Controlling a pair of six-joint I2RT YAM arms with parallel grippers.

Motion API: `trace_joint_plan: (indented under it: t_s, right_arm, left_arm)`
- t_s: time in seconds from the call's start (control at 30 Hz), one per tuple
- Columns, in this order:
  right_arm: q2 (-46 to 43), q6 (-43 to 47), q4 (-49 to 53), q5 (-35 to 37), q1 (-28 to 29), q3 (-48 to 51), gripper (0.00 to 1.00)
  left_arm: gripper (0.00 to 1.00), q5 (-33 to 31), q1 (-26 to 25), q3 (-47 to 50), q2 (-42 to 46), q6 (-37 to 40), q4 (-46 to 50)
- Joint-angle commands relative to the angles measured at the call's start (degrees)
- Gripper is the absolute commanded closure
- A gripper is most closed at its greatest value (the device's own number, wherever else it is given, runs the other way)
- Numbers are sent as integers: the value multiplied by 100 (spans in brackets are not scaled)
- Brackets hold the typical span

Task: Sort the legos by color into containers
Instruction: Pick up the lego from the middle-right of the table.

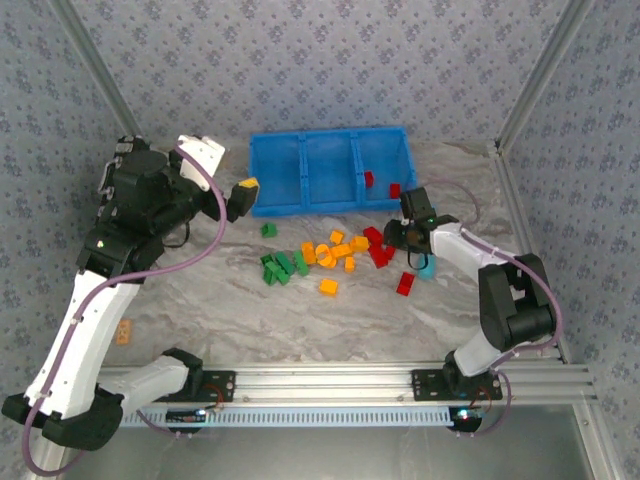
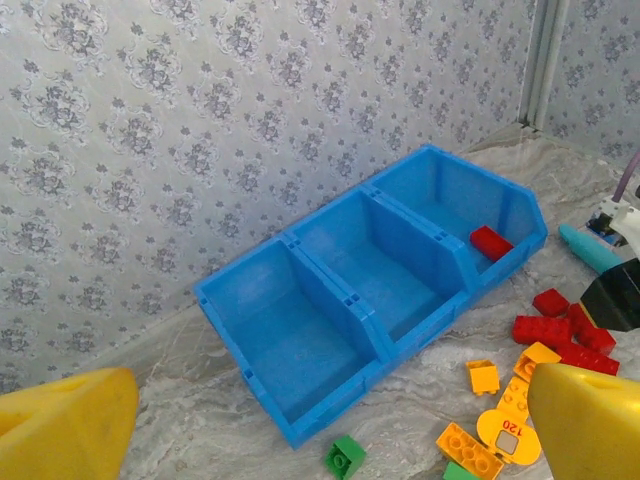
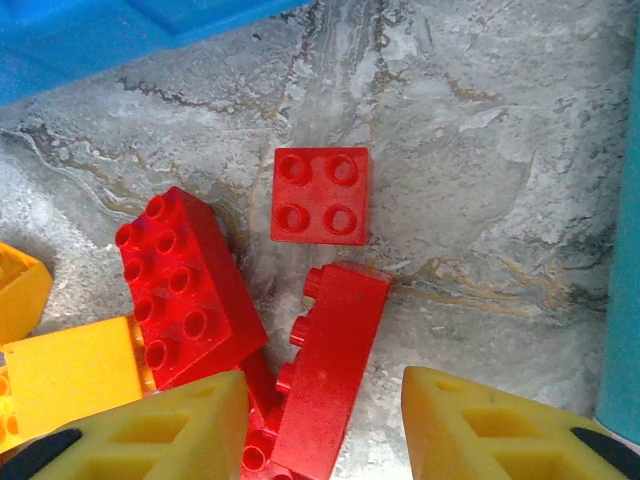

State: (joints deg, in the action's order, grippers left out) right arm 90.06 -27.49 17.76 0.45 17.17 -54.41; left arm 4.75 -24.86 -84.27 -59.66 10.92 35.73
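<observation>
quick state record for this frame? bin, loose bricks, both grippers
bin: blue, three compartments
bin contents: two red bricks in the right compartment; left and middle empty
loose: green bricks, orange-yellow bricks, red bricks, left to right in front of the bin
left gripper: open, empty, by the bin's left end
right gripper: jaws apart, low over the red bricks, straddling a tipped brick

"120" on round yellow lego (image 2: pixel 508 432)
</observation>
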Motion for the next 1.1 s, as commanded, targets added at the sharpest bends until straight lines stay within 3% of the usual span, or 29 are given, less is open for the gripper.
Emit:
trace_joint_plan:
  t_s: [0.0,0.43,0.67,1.07]
  right_arm:
    - [153,-158,-237,-79,-3,58,54]
    - [755,-64,-340,147,-21,-97,56]
    - [860,24,-158,408,-29,-93,65]
    - [355,568,729,531,-101,-925,71]
  left_arm:
    - [0,170,-19,-70,52,-126,-199]
    - [0,201,-22,-169,15,-133,-32]
    - [0,176,-26,-145,24,-107,-34]
    - [0,-37,-23,-51,135,58,-3]
